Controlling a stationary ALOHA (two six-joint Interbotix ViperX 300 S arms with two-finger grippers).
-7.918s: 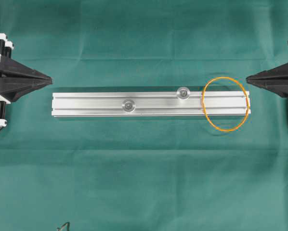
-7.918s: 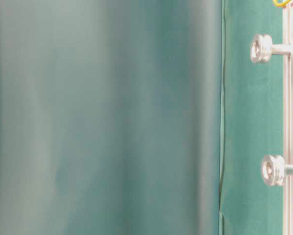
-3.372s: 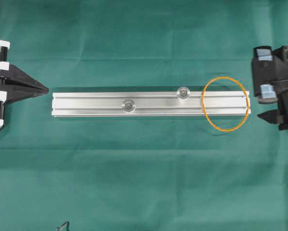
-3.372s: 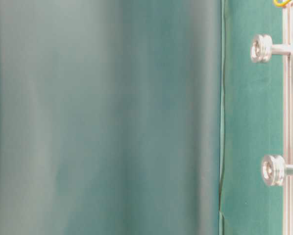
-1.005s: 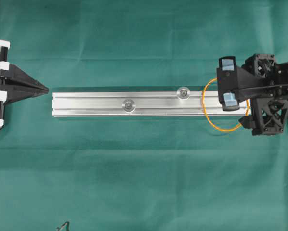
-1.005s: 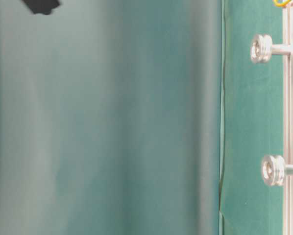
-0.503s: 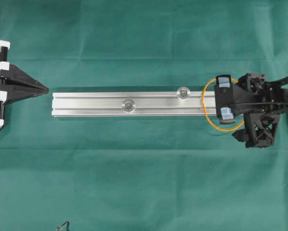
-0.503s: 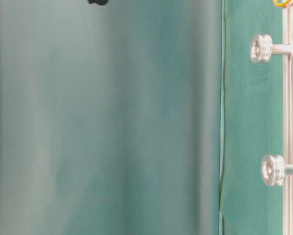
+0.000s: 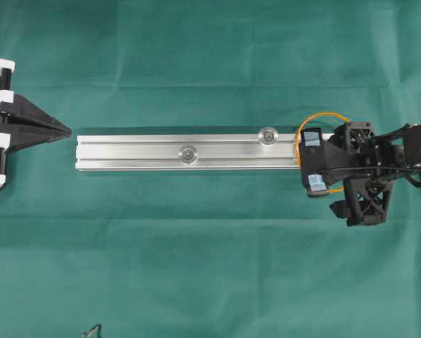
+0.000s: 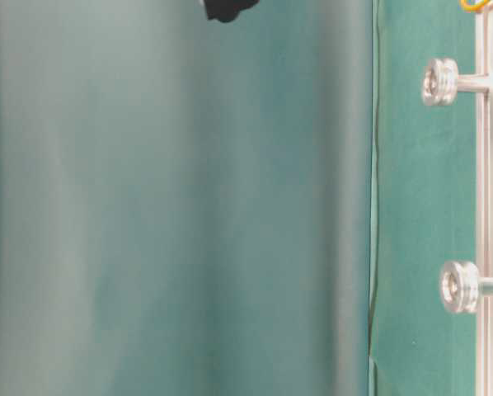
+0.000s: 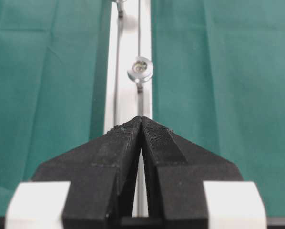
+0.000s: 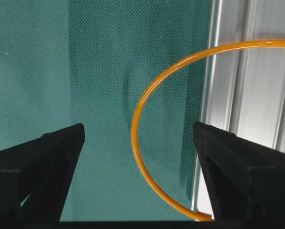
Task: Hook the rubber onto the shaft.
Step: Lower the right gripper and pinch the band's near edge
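Orange and thin, the closed-loop rubber band (image 9: 322, 117) lies draped over the right end of the long silver aluminium rail (image 9: 196, 153) on green cloth, the black right gripper (image 9: 312, 160) hanging over it in the overhead view. Only the right wrist view shows those jaws spread wide, flanking the band's curve (image 12: 135, 129) without touching it. From the left wrist view, the left gripper (image 11: 141, 125) sits clenched and empty, facing a grooved silver shaft (image 11: 140, 69) on the rail.
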